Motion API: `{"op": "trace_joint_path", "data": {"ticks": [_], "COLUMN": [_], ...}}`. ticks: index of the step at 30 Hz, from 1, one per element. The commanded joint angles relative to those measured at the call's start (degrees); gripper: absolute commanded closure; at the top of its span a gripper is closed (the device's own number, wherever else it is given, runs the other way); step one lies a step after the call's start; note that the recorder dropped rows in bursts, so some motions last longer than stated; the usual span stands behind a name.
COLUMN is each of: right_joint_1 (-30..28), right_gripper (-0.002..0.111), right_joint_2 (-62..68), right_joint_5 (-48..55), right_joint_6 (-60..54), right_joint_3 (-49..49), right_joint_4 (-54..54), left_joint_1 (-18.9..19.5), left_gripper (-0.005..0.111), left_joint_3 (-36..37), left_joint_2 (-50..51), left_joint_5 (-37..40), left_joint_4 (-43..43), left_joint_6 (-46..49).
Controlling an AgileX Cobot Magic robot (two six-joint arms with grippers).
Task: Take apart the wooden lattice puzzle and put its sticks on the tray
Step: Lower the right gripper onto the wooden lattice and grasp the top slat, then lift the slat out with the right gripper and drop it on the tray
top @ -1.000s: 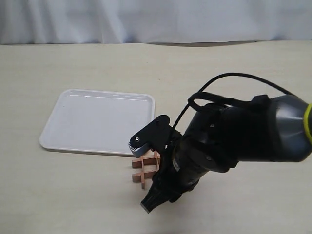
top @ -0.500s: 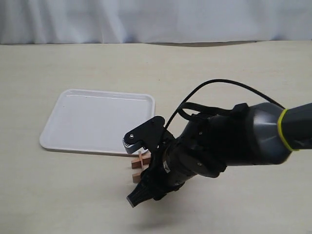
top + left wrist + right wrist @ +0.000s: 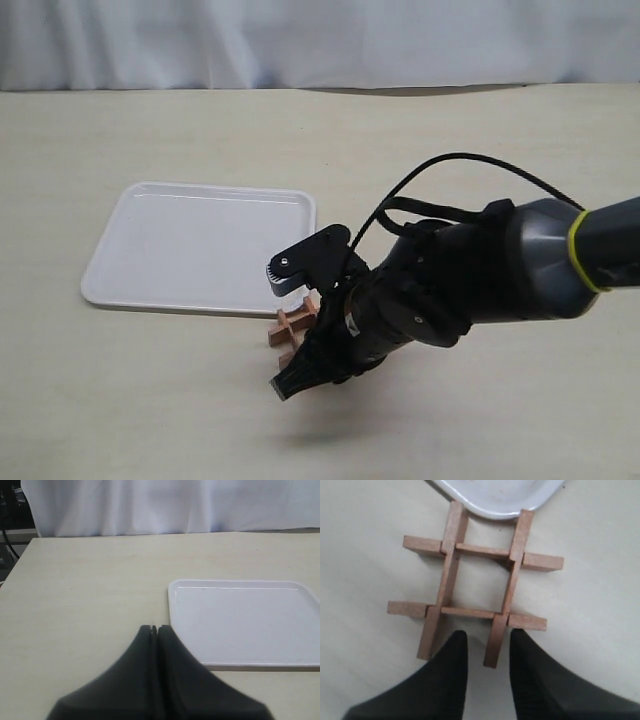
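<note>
Currently the right gripper [image 3: 487,639] has its jaws parted narrowly, straddling the end of one stick [image 3: 496,645] that points away from the tray [image 3: 495,502]. A gap shows on at least one side, so no grip is established. Risk 1: closing on that single end and pulling may drag the whole wooden lattice puzzle [image 3: 470,612] along instead of freeing one stick, since nothing restrains the other three. Risk 2: the hold would be at the extreme tip, so the stick may pivot or slip out from between the jaws. Risk 3: a push toward the tray could ride the lattice up over the rim, because the far ends of two sticks lie at the tray's edge; whether they touch it or overlap it cannot be determined. The left gripper [image 3: 155,630] is clenched on nothing, beside the tray, with the puzzle absent from its wrist view; from there it offers no bracing. Count: one puzzle, assembled, on the table [image 3: 150,400] just beside the tray's corner; four sticks, all interlocked, two crossing two; none on the tray; one tray, holding nothing; two grippers.
</note>
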Motion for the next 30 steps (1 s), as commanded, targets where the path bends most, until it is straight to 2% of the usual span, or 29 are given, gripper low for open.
{"op": "trace_joint_path", "data": {"ticks": [1, 4, 11, 22, 25, 30], "right_joint_1": [-0.49, -0.49, -0.49, -0.49, -0.49, -0.49], "right_gripper": [0.095, 0.104, 0.104, 0.104, 0.104, 0.104], "right_joint_2": [0.01, 0.01, -1.06, -13.21, -16.25, -15.63], "right_joint_5": [-0.83, -0.94, 0.1, 4.76, 1.57, -11.49], "right_joint_6": [0.18, 0.18, -0.06, -0.06, -0.06, 0.36], "right_joint_3": [-0.09, -0.09, -0.09, -0.09, -0.09, -0.09], "right_joint_4": [-1.57, -3.06, -4.05, -7.75, -8.73, -8.34], "left_joint_1": [-0.47, -0.47, -0.47, -0.47, -0.47, -0.47], "left_gripper": [0.107, 0.107, 0.107, 0.107, 0.107, 0.107], "left_joint_3": [0.1, 0.1, 0.1, 0.1, 0.1, 0.1], "left_joint_2": [-0.12, -0.12, -0.12, -0.12, -0.12, -0.12], "left_joint_5": [-0.98, -0.98, -0.98, -0.98, -0.98, -0.98], "left_joint_4": [-0.01, -0.01, -0.01, -0.01, -0.01, -0.01], "left_joint_6": [0.02, 0.02, 0.02, 0.02, 0.02, 0.02]}}
